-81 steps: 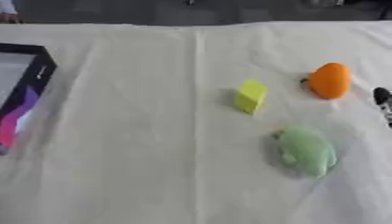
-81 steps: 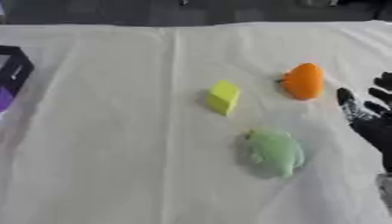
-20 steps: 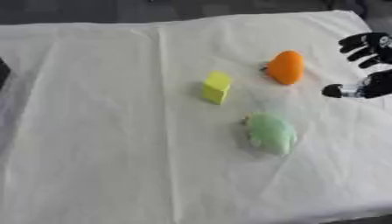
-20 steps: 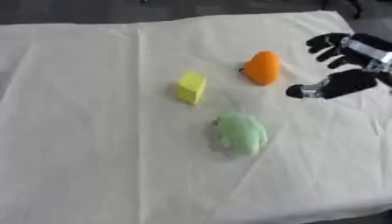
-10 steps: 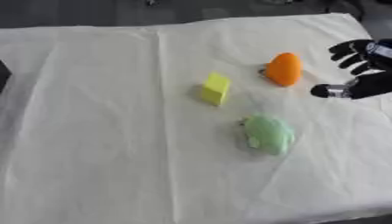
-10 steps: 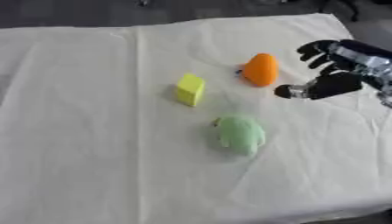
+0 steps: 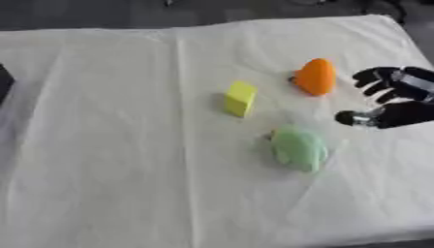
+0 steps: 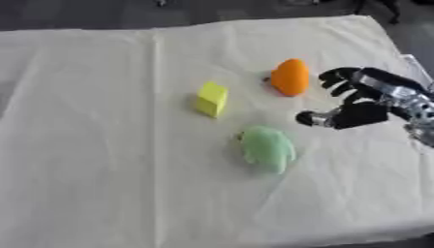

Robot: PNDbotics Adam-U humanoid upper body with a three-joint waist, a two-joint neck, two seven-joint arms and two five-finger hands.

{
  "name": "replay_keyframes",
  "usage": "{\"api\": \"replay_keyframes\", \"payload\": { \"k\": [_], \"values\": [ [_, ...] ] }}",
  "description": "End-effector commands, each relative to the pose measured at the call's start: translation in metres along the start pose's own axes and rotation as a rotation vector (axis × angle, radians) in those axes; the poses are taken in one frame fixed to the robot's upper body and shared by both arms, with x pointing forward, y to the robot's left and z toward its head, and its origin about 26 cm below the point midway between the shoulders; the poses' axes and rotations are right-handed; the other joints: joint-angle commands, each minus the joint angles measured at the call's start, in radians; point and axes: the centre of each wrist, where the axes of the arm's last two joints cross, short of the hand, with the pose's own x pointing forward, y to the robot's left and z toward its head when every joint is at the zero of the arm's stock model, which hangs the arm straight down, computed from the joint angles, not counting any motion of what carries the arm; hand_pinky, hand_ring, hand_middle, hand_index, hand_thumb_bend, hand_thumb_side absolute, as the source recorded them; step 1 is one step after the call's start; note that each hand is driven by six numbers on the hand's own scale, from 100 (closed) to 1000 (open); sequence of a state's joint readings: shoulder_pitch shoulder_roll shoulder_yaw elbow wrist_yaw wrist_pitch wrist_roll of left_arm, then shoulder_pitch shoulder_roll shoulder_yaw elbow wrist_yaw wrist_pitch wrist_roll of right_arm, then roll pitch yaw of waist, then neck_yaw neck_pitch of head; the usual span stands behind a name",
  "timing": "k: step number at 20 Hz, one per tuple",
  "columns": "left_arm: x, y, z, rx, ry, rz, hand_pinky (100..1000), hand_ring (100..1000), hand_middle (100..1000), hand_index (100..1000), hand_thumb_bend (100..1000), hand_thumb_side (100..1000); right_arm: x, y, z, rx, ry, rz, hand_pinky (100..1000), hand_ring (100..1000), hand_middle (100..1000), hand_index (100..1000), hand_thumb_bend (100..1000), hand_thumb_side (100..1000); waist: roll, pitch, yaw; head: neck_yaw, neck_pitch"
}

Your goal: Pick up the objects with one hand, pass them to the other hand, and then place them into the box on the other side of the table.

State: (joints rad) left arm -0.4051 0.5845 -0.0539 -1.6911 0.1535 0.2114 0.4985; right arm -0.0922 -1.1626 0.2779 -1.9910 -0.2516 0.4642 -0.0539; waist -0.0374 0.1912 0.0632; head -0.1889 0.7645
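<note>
1. The right hand [image 8: 360, 104] comes in from the right edge of the frame, at mid-height, above the white cloth [image 8: 101, 169].
2. Its fingers [image 8: 339, 75] are spread and only slightly bent, and the thumb [image 8: 315, 118] sticks out toward the left; it is open and holds nothing.
3. The orange object [image 8: 291, 76] lies right of centre in the upper half, just left of the fingers, with a narrow gap between them.
4. The yellow block [image 8: 212, 99] stands near the centre, left of the orange object and apart from it.
5. The green object [image 8: 268, 147] lies below centre, lower right of the block and lower left of the thumb, touching neither.
6. All three objects rest on the cloth, which covers the table nearly to the frame's edges.
7. A dark corner [image 7: 4, 82] shows at the left edge of the left eye view; what it belongs to cannot be told.
8. The left hand shows in neither view.
9. No object is lifted, and none is in the hand.
</note>
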Motion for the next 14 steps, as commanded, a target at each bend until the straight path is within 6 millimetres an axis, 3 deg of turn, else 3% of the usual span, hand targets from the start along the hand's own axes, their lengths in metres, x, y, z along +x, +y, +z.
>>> {"api": "replay_keyframes", "payload": {
  "k": [1, 11, 14],
  "values": [
    [0.009, 0.007, -0.006, 0.004, -0.036, -0.026, 753, 667, 715, 816, 100, 786, 0.008, -0.003, -0.001, -0.004, -0.009, 0.014, 799, 857, 838, 926, 604, 467, -0.012, -0.017, 0.002, 0.004, 0.006],
    [0.009, 0.007, -0.005, -0.001, -0.035, -0.032, 754, 667, 715, 816, 100, 786, 0.017, 0.014, -0.009, 0.086, -0.032, -0.015, 795, 869, 842, 923, 587, 497, -0.016, -0.018, 0.007, 0.021, 0.006],
    [0.010, 0.006, -0.006, 0.002, -0.039, -0.020, 755, 667, 715, 816, 100, 785, 0.020, 0.022, -0.012, 0.118, -0.023, -0.029, 778, 816, 833, 922, 592, 502, -0.016, -0.017, 0.013, 0.032, 0.006]
  ]
}}
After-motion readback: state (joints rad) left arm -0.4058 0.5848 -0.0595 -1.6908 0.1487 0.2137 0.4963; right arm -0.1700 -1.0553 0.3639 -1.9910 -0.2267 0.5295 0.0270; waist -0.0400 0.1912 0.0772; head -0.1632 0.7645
